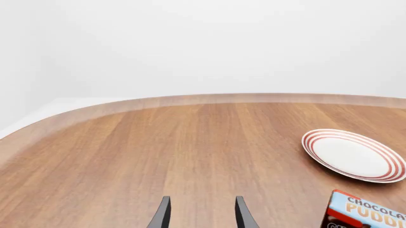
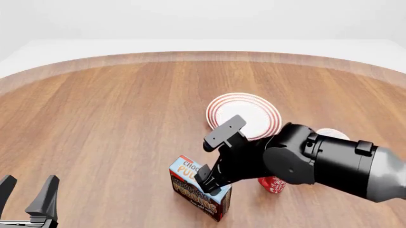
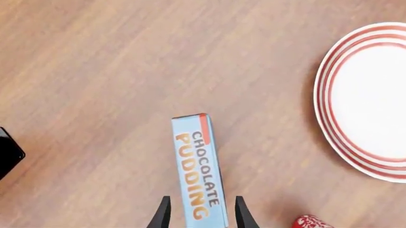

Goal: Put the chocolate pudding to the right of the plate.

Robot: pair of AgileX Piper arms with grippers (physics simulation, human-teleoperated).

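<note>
Near the front edge of the table [image 2: 114,118], the chocolate pudding [image 2: 199,191] stands on its narrow side, its light-blue printed top up, to the near left of the plate [image 2: 244,115]. That is the wrong side for the task: the carton must end up on the plate's right, so it has to be picked up and carried across.

Over the carton hangs the right claw [image 3: 199,213], its fingers parted just wider than the narrow top and straddling it, one on each long side, lined up along the carton's length for a squeeze across the thin way. I cannot tell whether the pads touch the sides yet; it does not look clamped.

At the near left the left claw [image 2: 28,194] idles, open and empty, well apart from everything. A red patterned object [image 2: 273,184] peeks out beneath the right arm.
</note>
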